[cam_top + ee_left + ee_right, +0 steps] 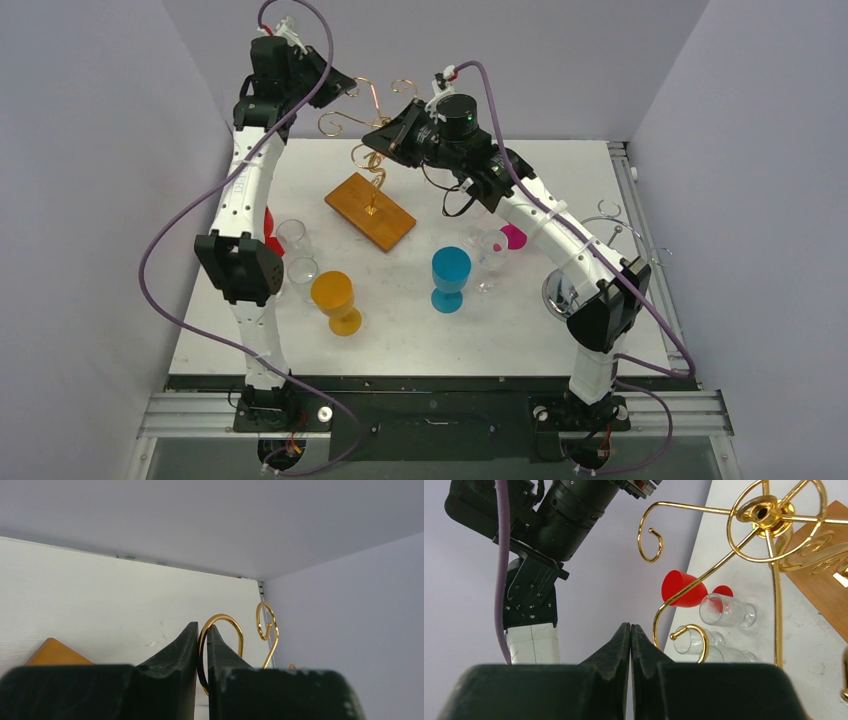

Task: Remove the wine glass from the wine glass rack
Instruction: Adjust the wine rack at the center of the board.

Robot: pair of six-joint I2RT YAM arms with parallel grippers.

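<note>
Fingertips of my left gripper seem to pinch narrowly on a gold curl of the wine glass rack, lower centre of frame; its stem is hidden behind them. My right gripper is pressed together, empty, just beside another curl. Clear glasses show lower right.

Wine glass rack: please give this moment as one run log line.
left pincer: shut on curl of wine glass rack | right pincer: shut, empty, beside rack | clear glass: on table
</note>
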